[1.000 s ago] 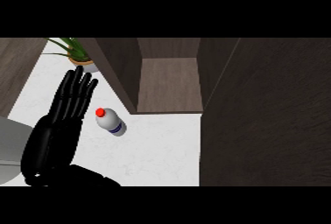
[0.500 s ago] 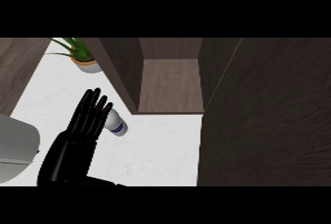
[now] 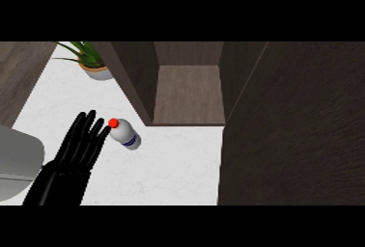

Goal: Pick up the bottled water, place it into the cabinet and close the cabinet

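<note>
The bottled water (image 3: pixel 124 134), white with a red cap and blue label, stands on the white tabletop (image 3: pixel 171 164) near the open cabinet (image 3: pixel 187 91).

Open left hand (image 3: pixel 80 144) beside bottled water (image 3: pixel 124 134).

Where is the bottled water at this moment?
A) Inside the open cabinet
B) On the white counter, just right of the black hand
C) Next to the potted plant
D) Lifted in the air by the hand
B: the bottled water stands on the white counter, beside the straight fingers of the left hand, outside the open cabinet.
</note>
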`<action>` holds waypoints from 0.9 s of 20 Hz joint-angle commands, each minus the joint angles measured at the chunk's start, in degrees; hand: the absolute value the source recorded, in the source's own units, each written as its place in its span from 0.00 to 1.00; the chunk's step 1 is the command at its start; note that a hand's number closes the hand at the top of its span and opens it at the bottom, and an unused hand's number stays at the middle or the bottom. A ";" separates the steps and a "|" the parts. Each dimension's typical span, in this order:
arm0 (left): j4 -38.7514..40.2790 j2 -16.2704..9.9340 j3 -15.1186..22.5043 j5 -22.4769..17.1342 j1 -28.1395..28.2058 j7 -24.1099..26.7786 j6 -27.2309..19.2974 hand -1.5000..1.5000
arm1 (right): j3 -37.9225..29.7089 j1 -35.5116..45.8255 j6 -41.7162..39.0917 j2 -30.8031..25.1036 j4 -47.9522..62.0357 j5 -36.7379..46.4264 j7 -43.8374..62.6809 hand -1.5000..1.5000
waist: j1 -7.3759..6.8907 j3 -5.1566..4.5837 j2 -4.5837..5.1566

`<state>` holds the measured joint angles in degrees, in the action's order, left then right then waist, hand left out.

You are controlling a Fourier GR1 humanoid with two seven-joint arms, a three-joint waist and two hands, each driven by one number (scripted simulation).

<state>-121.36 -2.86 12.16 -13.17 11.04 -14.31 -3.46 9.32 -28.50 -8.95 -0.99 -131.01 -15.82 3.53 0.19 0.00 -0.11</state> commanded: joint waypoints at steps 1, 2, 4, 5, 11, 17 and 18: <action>-4.34 0.12 2.40 1.07 6.48 1.36 0.43 0.00 | -1.40 0.45 -1.17 -0.95 1.42 -0.26 -0.75 0.00 | -0.26 0.00 0.00; -0.28 0.30 0.38 0.00 4.56 2.80 0.96 0.00 | 0.31 -1.03 0.73 -0.12 -4.41 -0.86 2.06 0.00 | -0.09 -0.01 0.02; -4.56 -4.00 -4.93 -5.12 6.95 1.21 4.83 0.00 | -2.09 -3.00 -3.71 -1.16 1.54 -0.87 -5.52 0.00 | -0.16 0.00 -0.03; -0.85 0.08 1.33 0.63 7.45 6.02 3.32 0.00 | 2.35 -2.41 -0.63 0.60 -0.55 2.61 -2.00 0.00 | -0.13 -0.01 0.00; 4.70 -0.29 -4.02 -1.81 6.47 11.30 5.81 0.00 | 2.62 -1.01 1.08 0.91 -2.53 2.25 0.25 0.00 | -0.16 -0.02 0.05; 8.86 -2.36 -11.72 -5.01 -0.80 7.19 4.96 0.00 | 0.72 -1.26 -2.79 -0.26 3.51 2.32 -5.21 0.00 | 0.03 -0.01 0.10; 10.69 -1.95 -10.50 -3.27 3.16 12.96 7.60 0.00 | -1.20 -0.27 -1.54 -0.92 0.17 0.02 -1.90 0.00 | -0.10 -0.02 0.09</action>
<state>-115.55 -4.57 3.65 -16.89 14.49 -5.31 2.17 9.21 -30.71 -11.85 -1.53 -128.82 -14.52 -1.60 0.15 0.01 -0.05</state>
